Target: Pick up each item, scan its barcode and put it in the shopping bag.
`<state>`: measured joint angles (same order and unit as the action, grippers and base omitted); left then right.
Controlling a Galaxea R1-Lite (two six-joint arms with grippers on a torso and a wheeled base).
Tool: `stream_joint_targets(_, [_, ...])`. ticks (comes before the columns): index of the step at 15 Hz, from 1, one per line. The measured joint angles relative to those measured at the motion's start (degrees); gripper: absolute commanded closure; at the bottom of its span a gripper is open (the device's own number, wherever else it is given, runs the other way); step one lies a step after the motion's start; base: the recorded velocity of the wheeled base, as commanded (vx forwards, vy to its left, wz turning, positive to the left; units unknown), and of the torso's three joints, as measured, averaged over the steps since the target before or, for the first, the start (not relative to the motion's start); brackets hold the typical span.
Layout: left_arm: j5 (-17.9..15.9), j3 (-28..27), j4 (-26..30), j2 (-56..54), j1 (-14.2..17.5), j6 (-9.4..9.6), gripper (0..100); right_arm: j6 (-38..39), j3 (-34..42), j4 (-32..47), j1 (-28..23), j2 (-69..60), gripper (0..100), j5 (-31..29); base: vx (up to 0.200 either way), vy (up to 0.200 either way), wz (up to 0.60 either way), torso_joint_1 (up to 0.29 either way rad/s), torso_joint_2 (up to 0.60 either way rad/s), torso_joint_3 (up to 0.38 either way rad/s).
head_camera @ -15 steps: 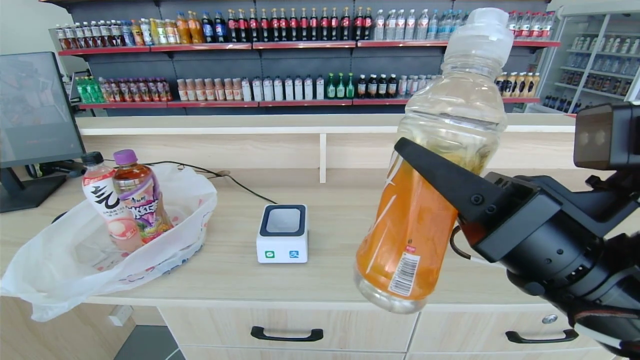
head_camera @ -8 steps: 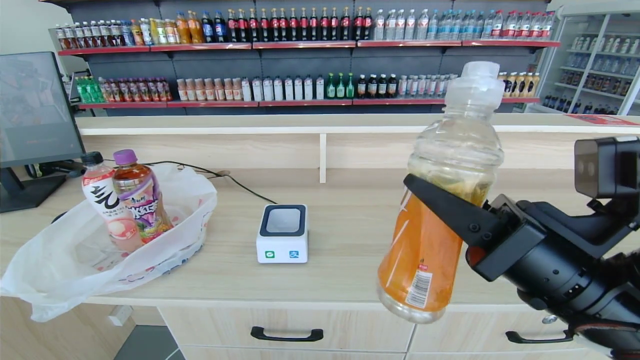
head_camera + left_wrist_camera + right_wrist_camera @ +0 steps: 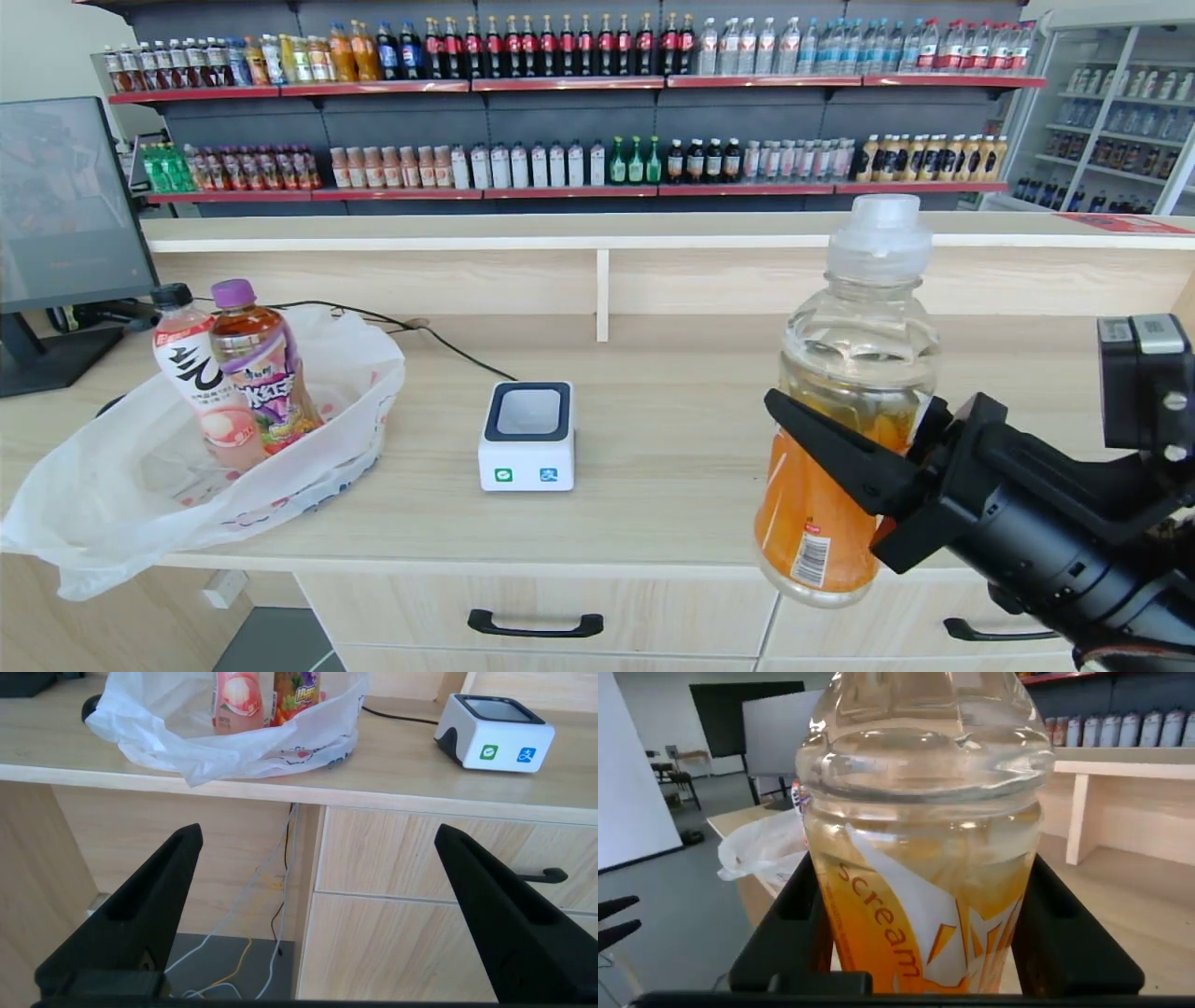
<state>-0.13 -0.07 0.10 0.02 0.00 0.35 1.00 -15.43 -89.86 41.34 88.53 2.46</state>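
Note:
My right gripper (image 3: 878, 462) is shut on an orange juice bottle (image 3: 845, 411) with a clear cap, held upright at the counter's front right, its barcode facing me. Up close in the right wrist view, the bottle (image 3: 924, 849) sits between the black fingers (image 3: 780, 943). The white barcode scanner (image 3: 527, 434) stands mid-counter, to the bottle's left. At the left, a white shopping bag (image 3: 112, 495) holds a pink-labelled bottle (image 3: 201, 373) and a purple-capped bottle (image 3: 261, 369). My left gripper (image 3: 318, 915) hangs open below the counter's front edge, with the bag (image 3: 234, 728) and scanner (image 3: 495, 733) above it.
A dark monitor (image 3: 65, 210) stands at the far left, with a black cable (image 3: 373, 322) running to the scanner. A raised wooden ledge (image 3: 597, 243) borders the counter's back. Drawers with black handles (image 3: 534, 623) are below. Shelves of drinks (image 3: 560, 103) line the far wall.
My right gripper has lowered with the orange juice bottle and drawn away from the camera toward the counter's front right, while the bottle went from tilted to upright. Bag and scanner are unmoved.

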Motion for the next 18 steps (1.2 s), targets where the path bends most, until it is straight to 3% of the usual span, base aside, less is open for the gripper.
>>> stream_joint_targets(3, [0.0,0.0,0.0,0.0,0.0,0.13,0,-5.7,2.0,-0.1,0.0,-0.8,100,-7.7,0.0,0.0,0.0,0.0,0.0,0.0])
stream_joint_targets(11, [0.0,0.0,0.0,0.0,0.0,-0.02,0,-4.8,6.4,-0.1,-5.4,-5.0,100,-8.6,0.0,0.0,0.0,0.0,0.0,0.0])
stream_joint_targets(18, [0.0,0.0,0.0,0.0,0.0,0.0,0,-3.4,10.1,-0.1,-6.4,-8.4,100,-8.5,0.0,0.2,0.0,0.004,0.0,0.003])
